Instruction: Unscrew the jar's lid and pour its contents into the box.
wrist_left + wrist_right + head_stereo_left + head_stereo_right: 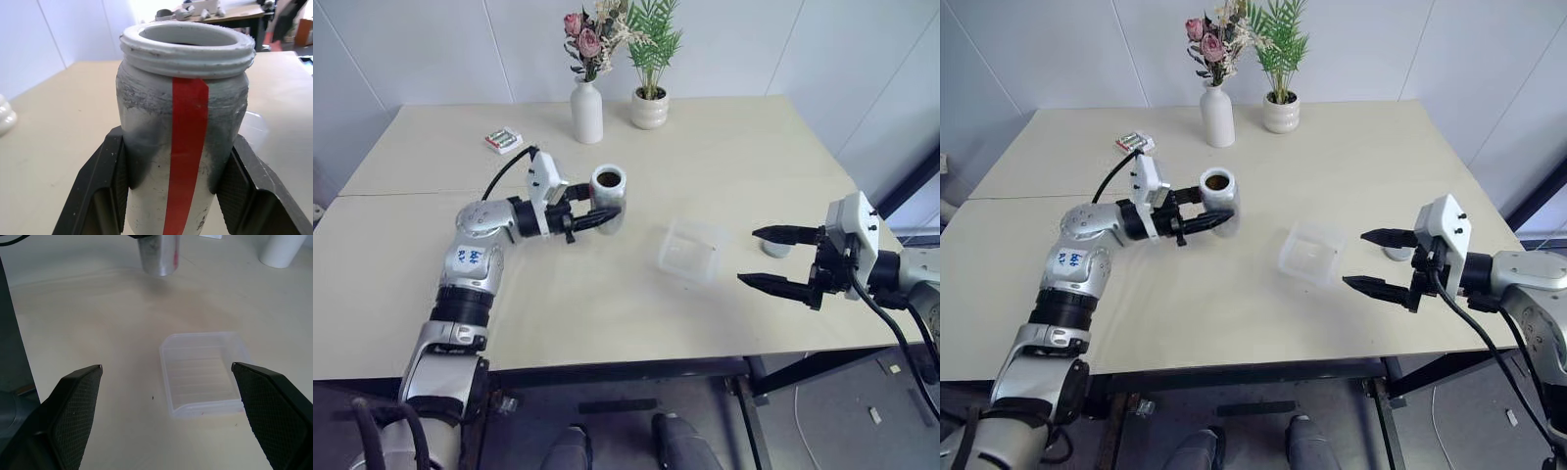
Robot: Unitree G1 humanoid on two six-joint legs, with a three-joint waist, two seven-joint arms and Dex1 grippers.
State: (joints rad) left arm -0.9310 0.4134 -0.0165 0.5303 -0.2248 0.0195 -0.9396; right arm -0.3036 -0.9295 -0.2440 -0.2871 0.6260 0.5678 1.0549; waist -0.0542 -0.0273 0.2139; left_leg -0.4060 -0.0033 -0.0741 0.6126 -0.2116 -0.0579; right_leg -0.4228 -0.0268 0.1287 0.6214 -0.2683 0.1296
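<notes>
The left claw (pixel 599 215) grips the open jar (pixel 608 195) upright above the surface (pixel 607 304), to the left of the box (pixel 690 252). The right claw (pixel 773 258) hangs wide and empty just right of the box. The lid (pixel 775 248) lies on the surface behind that claw.

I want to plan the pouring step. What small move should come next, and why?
Probably carry the jar over the box. The left hand holds the jar upright with its mouth open, and the box stands apart from it, toward the open right hand.
</notes>
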